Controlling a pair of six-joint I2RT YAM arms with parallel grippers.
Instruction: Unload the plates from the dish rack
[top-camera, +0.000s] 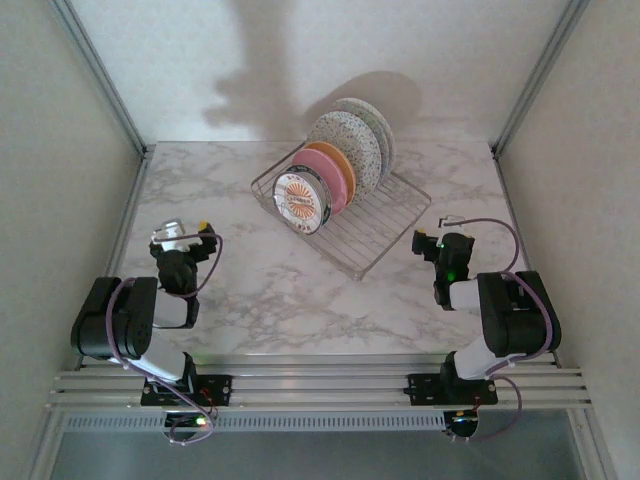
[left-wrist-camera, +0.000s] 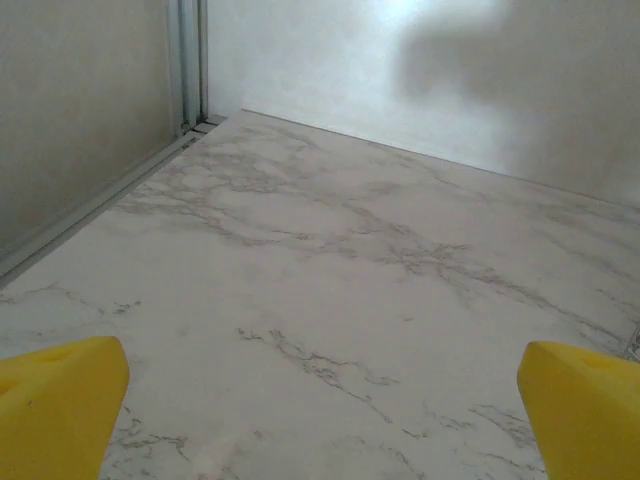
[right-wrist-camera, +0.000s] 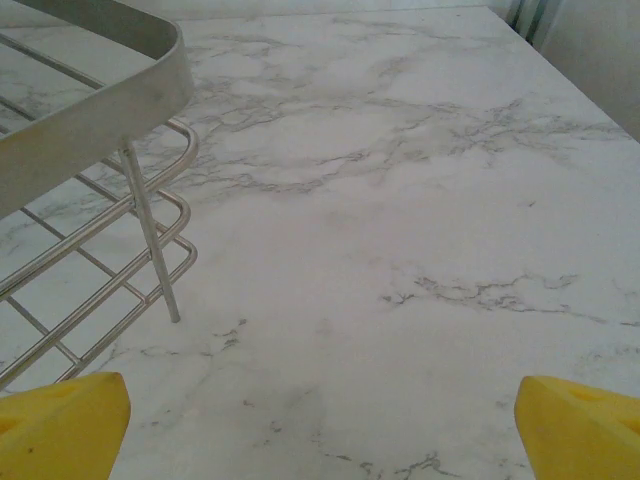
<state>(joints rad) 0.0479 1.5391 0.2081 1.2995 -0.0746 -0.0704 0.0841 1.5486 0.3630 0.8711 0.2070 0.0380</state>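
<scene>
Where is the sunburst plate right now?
In the top view, the sunburst plate stands in the dish rack, frontmost of the row, ahead of the pink plate.

Plates (top-camera: 335, 170) upright in rack (top-camera: 385, 235)

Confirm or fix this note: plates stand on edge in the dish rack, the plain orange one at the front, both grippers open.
Wrong front plate: the top external view shows the sunburst plate in front, the orange plate third, behind the pink plate. The rest stands: plates on edge in the dish rack, left gripper and right gripper open.
</scene>
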